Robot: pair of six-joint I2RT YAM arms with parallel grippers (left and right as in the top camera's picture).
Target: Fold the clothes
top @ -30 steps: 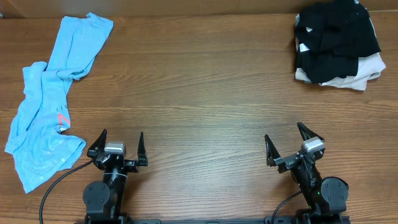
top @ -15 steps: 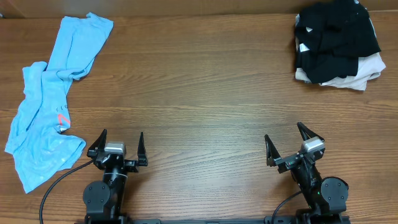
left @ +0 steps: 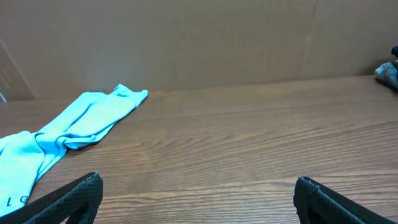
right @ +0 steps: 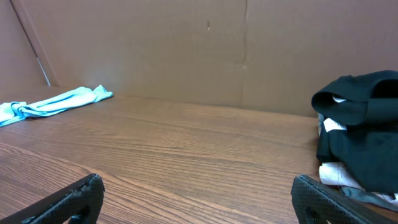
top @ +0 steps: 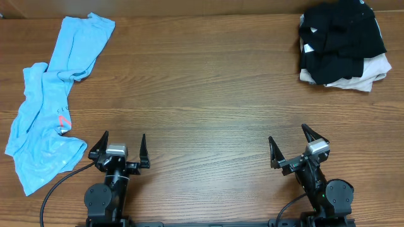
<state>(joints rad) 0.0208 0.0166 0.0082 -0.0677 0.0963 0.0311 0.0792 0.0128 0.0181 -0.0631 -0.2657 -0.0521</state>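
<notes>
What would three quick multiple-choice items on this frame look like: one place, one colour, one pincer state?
1. Where does the light-blue shirt lie on the table?
A. Between the two arms
B. Along the edge on the left arm's side
C. In the far corner on the right arm's side

2. What colour is the small mark on that shirt?
A. Green
B. Yellow
C. Red

3. What state are the left pincer and right pincer in?
A. Both open, holding nothing
B. Left shut on the shirt
C. Right shut on a dark garment

Answers:
1 B: the overhead view shows the shirt strung out along the left arm's side.
2 C: the mark reads red against the blue fabric.
3 A: both sets of fingers are spread wide over bare wood.
</notes>
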